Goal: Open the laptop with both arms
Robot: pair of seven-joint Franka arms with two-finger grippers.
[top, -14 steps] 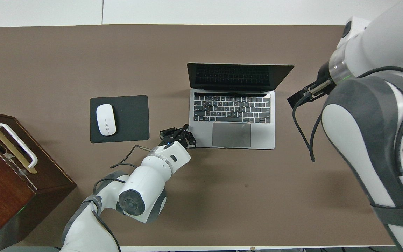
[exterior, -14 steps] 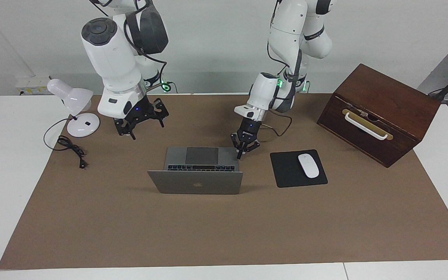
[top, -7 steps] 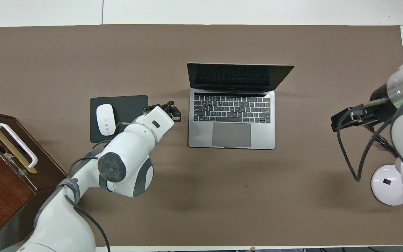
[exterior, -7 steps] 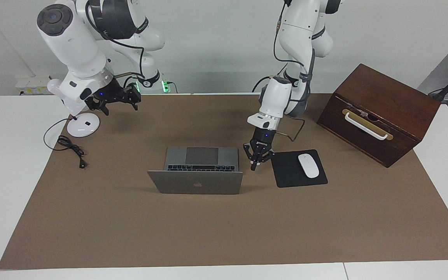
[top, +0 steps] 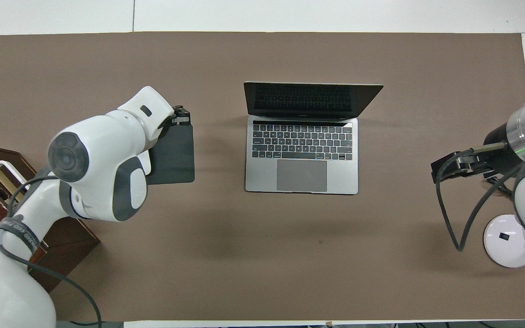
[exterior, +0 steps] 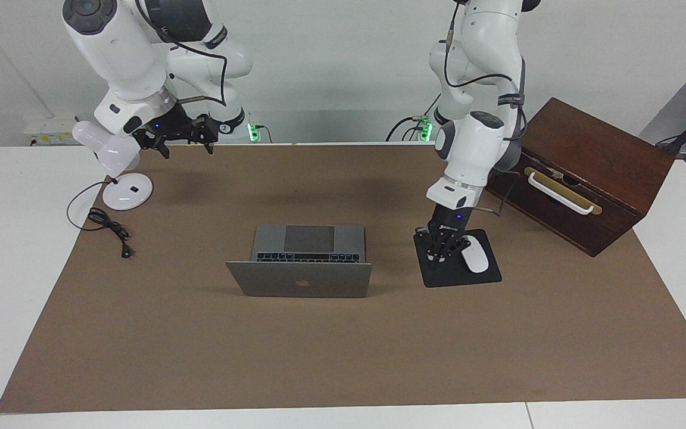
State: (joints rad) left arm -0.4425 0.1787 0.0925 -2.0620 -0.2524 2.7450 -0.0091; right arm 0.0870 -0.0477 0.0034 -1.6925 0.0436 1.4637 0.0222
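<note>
While the laptop (exterior: 300, 260) stands open in the middle of the brown mat (exterior: 343, 357), its lid is raised nearly upright with the logo turned away from the robots and the keys and trackpad turned toward them. No gripper touches it. The left gripper (exterior: 445, 253) hangs over the mouse pad (exterior: 456, 275), which lies beside the laptop toward the left arm's end of the table; its fingertips are together and they hold nothing. A white mouse (exterior: 475, 258) lies on this pad, just beside the gripper. In the overhead view the left arm (top: 103, 159) covers the mouse and a part of the pad. The right gripper (exterior: 182, 136) is raised in the air over the mat's edge near the lamp (exterior: 118, 161), at the right arm's end of the table, well apart from the laptop; its fingers are apart. A wooden box (exterior: 581, 173) with a white handle stands at the left arm's end, near the mouse pad.
</note>
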